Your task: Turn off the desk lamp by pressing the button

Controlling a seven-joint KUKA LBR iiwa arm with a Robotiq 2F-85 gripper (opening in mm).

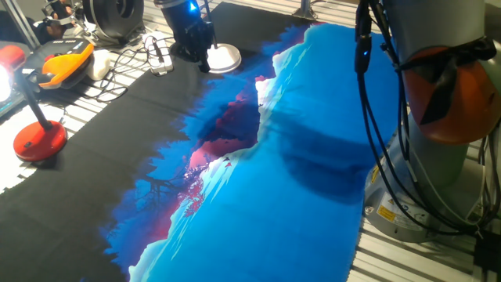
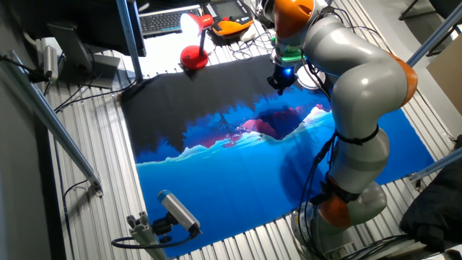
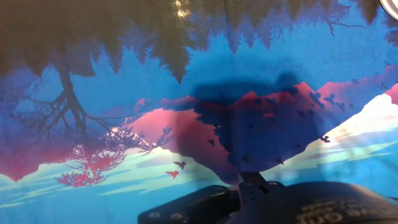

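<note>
Simply glossy white round lamp base [image 1: 225, 57]

red lamp [image 1: 35, 137] lit | printed mat [image 1: 313, 196] | keyboard [image 2: 160, 22]

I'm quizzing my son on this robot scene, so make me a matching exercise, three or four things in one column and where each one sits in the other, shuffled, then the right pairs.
Things:
1. white lamp base
2. red-based lamp
3. gripper
4. landscape mat

Places:
A. spread flat over the table
B. off the mat's left side in one fixed view, on the slatted surface
C. at the mat's far edge, right beside the gripper
D. high above the mat's far part, next to the white disc

Pairs: 1-C, 2-B, 3-D, 4-A
</note>
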